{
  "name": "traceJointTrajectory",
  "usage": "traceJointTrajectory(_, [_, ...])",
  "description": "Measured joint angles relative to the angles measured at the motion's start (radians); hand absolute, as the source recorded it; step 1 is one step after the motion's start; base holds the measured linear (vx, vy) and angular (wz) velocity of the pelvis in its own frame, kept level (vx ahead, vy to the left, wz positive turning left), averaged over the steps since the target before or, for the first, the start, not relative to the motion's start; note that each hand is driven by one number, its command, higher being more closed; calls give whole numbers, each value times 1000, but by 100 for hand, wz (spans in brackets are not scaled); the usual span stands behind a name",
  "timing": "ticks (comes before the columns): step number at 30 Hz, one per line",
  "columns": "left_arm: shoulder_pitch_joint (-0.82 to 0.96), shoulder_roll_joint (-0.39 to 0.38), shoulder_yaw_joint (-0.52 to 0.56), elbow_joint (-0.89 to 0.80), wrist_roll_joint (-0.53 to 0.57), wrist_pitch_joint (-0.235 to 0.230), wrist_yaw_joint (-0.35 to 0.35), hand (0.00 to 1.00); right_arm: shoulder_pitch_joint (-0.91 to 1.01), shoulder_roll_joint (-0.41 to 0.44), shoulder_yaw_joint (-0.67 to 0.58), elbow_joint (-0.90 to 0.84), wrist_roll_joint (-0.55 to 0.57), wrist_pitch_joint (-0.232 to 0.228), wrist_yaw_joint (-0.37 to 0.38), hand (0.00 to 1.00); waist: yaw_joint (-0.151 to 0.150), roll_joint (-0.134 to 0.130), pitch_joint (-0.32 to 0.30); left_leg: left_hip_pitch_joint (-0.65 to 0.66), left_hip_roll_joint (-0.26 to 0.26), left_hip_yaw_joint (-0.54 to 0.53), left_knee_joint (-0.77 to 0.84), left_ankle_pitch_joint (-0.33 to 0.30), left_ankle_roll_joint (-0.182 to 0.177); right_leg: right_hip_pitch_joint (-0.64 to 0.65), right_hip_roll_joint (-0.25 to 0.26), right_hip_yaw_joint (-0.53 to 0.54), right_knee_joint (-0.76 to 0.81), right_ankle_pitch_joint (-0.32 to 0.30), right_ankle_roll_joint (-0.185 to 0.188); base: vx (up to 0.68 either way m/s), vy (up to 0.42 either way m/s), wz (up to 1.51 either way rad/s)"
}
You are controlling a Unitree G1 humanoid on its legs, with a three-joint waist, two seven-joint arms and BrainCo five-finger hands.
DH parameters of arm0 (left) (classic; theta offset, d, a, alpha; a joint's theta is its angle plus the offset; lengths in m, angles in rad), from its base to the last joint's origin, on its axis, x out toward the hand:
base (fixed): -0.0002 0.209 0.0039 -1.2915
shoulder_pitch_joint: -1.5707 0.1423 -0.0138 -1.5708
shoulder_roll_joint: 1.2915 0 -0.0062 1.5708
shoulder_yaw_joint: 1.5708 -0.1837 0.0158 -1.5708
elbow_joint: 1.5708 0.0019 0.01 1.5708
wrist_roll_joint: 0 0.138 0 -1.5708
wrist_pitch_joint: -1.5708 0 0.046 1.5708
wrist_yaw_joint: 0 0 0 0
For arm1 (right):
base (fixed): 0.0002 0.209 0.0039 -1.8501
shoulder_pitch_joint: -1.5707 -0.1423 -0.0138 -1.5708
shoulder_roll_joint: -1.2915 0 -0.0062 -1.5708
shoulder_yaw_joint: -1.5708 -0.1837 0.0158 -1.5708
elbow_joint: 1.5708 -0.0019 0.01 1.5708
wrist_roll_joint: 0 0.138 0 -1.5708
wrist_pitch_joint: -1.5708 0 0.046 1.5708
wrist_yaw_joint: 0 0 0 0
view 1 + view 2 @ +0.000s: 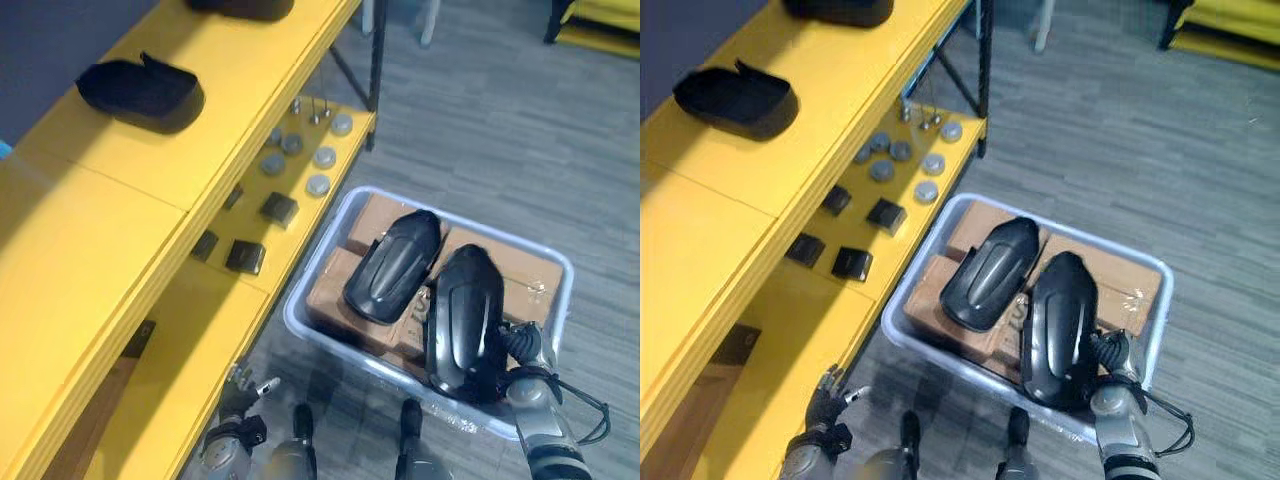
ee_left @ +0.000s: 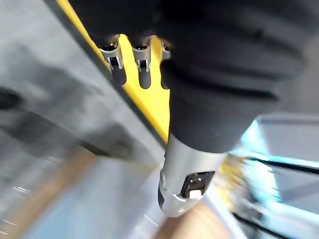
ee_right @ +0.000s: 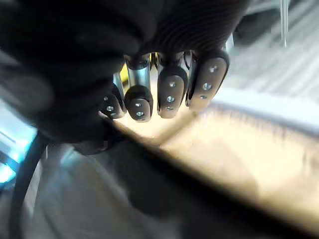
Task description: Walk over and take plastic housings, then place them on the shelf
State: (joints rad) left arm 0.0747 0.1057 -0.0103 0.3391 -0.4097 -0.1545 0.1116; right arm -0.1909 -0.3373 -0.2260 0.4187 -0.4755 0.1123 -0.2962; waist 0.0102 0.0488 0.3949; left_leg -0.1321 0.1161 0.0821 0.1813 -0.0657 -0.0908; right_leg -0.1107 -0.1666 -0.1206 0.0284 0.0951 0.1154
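- Located in the bin (image 1: 293,300) on the floor beside the shelf (image 1: 90,230): left housing (image 1: 393,265) and right housing (image 1: 465,320). Laid side by side, domed backs up, on cardboard boxes (image 1: 520,275), near ends toward the bin's near edge.
- Already set on the shelf's top board, toward its far end: shelved housing (image 1: 140,92), apparently hollow side up.
- Right hand (image 1: 522,350) at the bin's near right corner, fingers closed on the near end of the right housing.
- Left hand (image 1: 240,398) low by the near edge of the shelf's lower board, fingers relaxed and spread, holding nothing.
- Handling, as judged: thin rigid shells, probably light; glossy domed back likely slippery; prone to scuffing.
- Take hold at the near end's rim, or across the narrower part; avoid pinching the smooth crown.
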Motion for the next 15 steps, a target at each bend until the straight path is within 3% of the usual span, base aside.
traceJointTrajectory(3, [7,20,-8,-112,0,3,-28,0,52,-2,-12,-56,-49,3,26,100,-8,-20,-74,54,0,5,-40,6,-3,44,3,-1,-28,0,0,98,-9,-6])
traceJointTrajectory(7, [-23,52,-66,-216,-3,16,-50,0,48,-5,-10,-126,-82,3,45,100,-28,-22,-141,103,-2,10,-67,10,-3,96,2,-4,-59,1,0,108,10,0])
traceJointTrajectory(11, [-142,69,-199,-215,-136,44,-84,0,12,-32,15,-138,-125,2,51,100,-32,-25,-197,148,-8,10,-89,13,-1,137,-1,-9,-72,1,0,44,13,2])
traceJointTrajectory(15, [-246,57,-264,-122,-221,51,-93,0,-10,-40,80,-170,-141,2,52,100,-50,-26,-227,170,-10,10,-115,30,-1,148,-2,-13,-73,1,0,-34,0,0])
